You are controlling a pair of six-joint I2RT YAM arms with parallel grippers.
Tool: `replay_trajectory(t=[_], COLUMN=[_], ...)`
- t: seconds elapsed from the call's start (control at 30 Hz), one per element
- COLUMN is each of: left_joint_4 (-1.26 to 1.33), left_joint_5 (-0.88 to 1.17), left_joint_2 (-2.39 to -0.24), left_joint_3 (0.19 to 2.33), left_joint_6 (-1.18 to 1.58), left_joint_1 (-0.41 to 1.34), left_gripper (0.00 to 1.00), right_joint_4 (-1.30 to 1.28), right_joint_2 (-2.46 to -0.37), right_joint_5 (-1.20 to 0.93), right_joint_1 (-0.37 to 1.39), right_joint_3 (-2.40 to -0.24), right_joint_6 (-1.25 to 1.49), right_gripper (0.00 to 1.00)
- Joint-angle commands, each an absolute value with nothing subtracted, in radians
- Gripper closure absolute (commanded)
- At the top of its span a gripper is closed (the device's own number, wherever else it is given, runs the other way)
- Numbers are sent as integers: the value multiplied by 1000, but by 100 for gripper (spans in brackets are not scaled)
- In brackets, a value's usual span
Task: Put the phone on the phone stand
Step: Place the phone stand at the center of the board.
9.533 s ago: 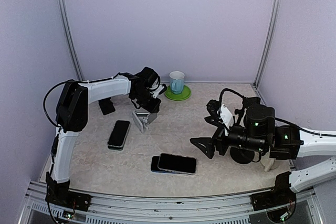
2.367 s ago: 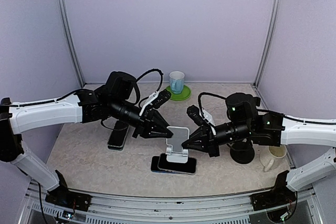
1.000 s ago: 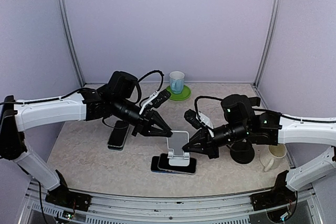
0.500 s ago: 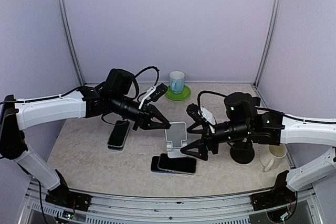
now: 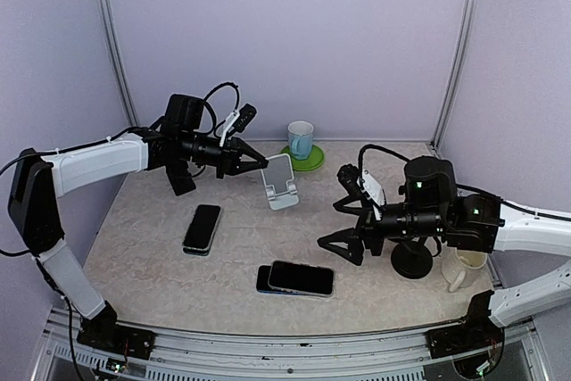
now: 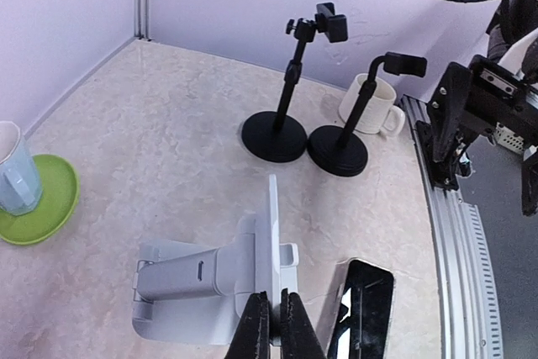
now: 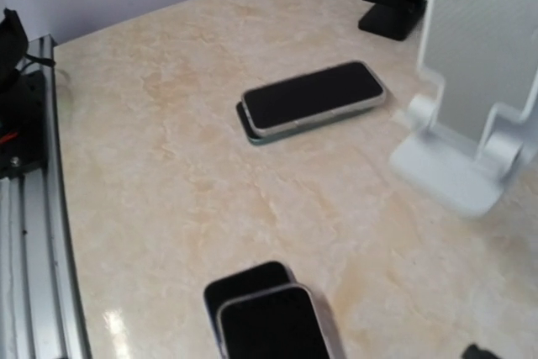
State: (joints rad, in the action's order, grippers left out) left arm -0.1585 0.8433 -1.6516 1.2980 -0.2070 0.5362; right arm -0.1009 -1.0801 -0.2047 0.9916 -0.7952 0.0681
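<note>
The white phone stand (image 5: 280, 182) is over the back middle of the table near the cup, and my left gripper (image 5: 261, 164) is shut on the edge of its back plate. The left wrist view shows the black fingertips (image 6: 260, 331) pinching that plate on the stand (image 6: 210, 279). Its base hangs clear of the table. Two stacked phones (image 5: 298, 277) lie at the front middle. Another phone (image 5: 202, 227) lies further left. My right gripper (image 5: 340, 226) hangs open and holds nothing, just right of the stacked phones (image 7: 271, 317).
A pale cup (image 5: 301, 139) stands on a green saucer (image 5: 304, 161) at the back. Two black clamp stands (image 6: 274, 135) (image 6: 337, 150) and a cream mug (image 5: 461, 269) are on the right. A small black holder (image 5: 181, 181) sits at the left.
My left gripper carried the stand from above the stacked phones back toward the cup. My right gripper opened, let go of the stand and drew back to the right.
</note>
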Motion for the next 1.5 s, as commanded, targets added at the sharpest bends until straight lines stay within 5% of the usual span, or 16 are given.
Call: replay_trajectory(t=[0.0, 0.73, 1.47], left_joint_4=[-188, -363, -479], left_joint_5=[896, 931, 1011], left_joint_2=[-1702, -2018, -2386], left_joint_3=[1385, 1673, 2065], left_joint_6=[-311, -537, -599], left_joint_1=[492, 255, 144], left_gripper=[100, 100, 100], right_joint_4=[-81, 39, 170], right_joint_2=[-1035, -1004, -1184], right_joint_5=[-167, -133, -213], right_joint_1=[984, 983, 984], right_joint_3=[-757, -666, -659], right_joint_6=[74, 72, 94], right_gripper=[0, 0, 0])
